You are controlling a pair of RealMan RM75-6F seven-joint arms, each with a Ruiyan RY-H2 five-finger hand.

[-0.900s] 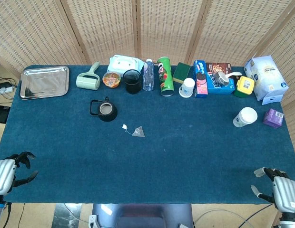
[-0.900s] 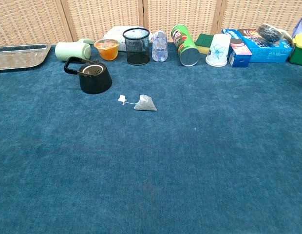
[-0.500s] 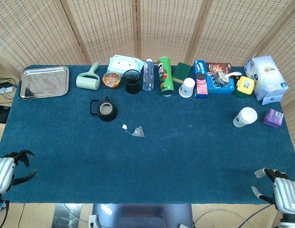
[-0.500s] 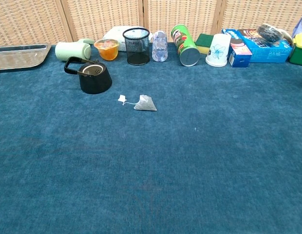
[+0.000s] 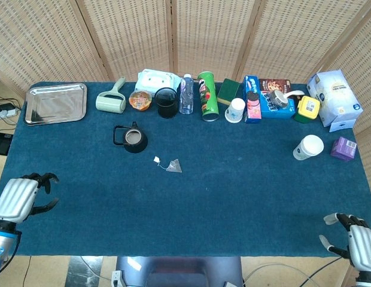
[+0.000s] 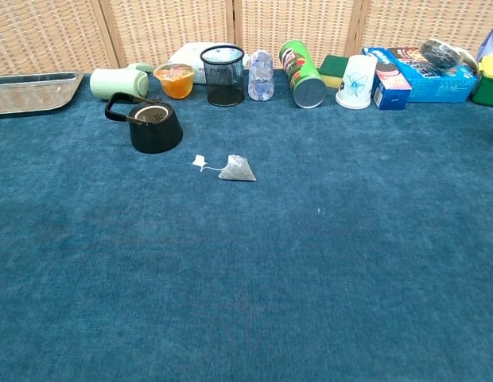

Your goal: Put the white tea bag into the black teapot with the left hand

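The white tea bag (image 5: 175, 166) (image 6: 238, 169) lies on the blue cloth with its string and small tag to its left. The black teapot (image 5: 133, 139) (image 6: 153, 126) stands lidless a little up and left of it, handle pointing left. My left hand (image 5: 19, 199) hovers over the table's near left edge, far from both, with fingers apart and nothing in it. At the near right corner my right hand (image 5: 358, 245) is also empty with its fingers spread. The chest view shows neither hand.
A steel tray (image 5: 56, 103) sits at the far left. Along the back stand a green roller (image 5: 111, 101), fruit cup (image 5: 140, 100), mesh pen cup (image 5: 167, 103), bottle (image 5: 186, 94), green can (image 5: 207, 96), cups and boxes. A white lidded cup (image 5: 308, 147) and purple box (image 5: 343, 149) lie right.
My left hand has risen and moved forward onto the table's near left edge. The right hand has barely moved. Tea bag and teapot have not moved.
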